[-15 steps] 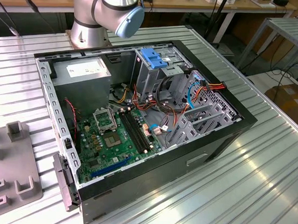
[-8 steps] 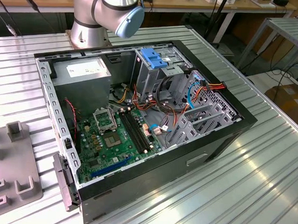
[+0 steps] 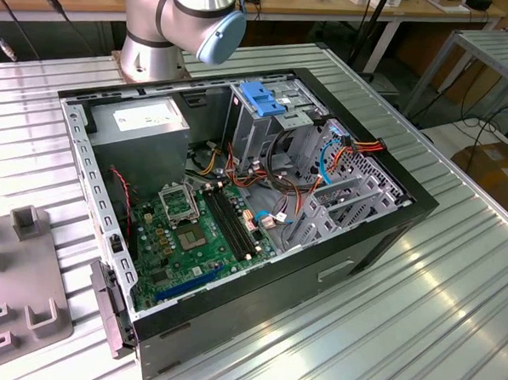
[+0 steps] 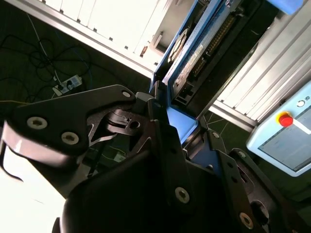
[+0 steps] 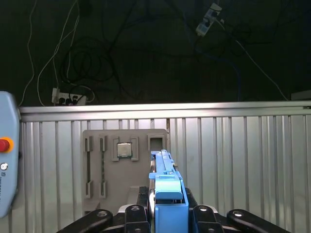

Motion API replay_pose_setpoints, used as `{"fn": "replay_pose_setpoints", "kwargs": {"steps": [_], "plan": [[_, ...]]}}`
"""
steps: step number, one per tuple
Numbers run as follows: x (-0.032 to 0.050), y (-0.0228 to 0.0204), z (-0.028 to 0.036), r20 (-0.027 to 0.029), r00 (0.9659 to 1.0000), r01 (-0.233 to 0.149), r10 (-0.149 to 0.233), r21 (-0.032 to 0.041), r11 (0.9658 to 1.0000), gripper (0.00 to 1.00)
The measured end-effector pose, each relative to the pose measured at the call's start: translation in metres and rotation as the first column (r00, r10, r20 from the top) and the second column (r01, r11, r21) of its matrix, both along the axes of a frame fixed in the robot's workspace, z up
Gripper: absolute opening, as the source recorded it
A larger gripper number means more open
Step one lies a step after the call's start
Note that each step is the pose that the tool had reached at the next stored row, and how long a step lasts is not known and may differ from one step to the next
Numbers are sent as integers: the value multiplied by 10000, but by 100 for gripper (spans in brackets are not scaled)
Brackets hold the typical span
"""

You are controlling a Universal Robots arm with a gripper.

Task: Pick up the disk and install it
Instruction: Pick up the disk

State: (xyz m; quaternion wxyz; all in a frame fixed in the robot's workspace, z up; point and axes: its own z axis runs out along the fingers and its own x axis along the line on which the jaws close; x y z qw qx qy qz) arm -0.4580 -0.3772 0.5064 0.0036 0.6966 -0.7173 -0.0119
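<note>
Here's the claw, and it has the disk pinched tight: the jaws sit on either side of the blue frame, with no gap left between them and the plastic. In the first wrist view the disk is seen edge-on, a thin sliver. Its long axis runs straight out from between the jaws, in line with the claw's own reach, and its free end points away from the wrist.

Over to the second wrist view, and it's the same grip. The claw has its black linkages closed round the near end of the disk. The drive shoots out ahead at a slant, blue frame along its edges, with a strip of white label on the side facing the camera.

To the left of the disk in the first wrist view, well beyond the claw tip, a grey fixture plate lies flat on the ribbed metal table, a square chip seated in one of its pockets. A pale pendant with a red button sits off to one side of the claw.

In the exterior view an open computer case lies on the table, a drive cage with a blue handle standing inside it. Where that lies from the claw, I can't tell.
</note>
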Motion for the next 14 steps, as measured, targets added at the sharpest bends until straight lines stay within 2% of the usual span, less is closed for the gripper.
{"fn": "replay_pose_setpoints", "kwargs": {"steps": [6,14], "plan": [[0,0,85,-1,10000,0,0,0,10000,37],[0,0,96,0,10000,0,0,0,10000,37]]}}
